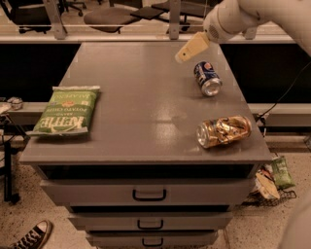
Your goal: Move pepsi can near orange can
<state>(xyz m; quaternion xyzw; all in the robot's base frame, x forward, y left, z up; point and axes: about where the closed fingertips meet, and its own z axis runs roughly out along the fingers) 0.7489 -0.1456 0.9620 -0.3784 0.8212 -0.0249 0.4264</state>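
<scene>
The pepsi can (207,78) is dark blue with a round logo. It lies on its side on the grey cabinet top (141,97), toward the back right, with its silver end facing front. The orange can (223,131) is orange-gold and also lies on its side, near the front right edge, a short way in front of the pepsi can. My gripper (191,49) hangs from the white arm (243,14) at the top right. It is above and just behind-left of the pepsi can, apart from it and holding nothing.
A green Kettle chip bag (65,110) lies flat at the left edge of the top. Drawers with dark handles (149,195) face front. A shoe (29,237) is on the floor at the left, snack bags (281,172) on the floor at the right, and office chairs (112,17) stand behind.
</scene>
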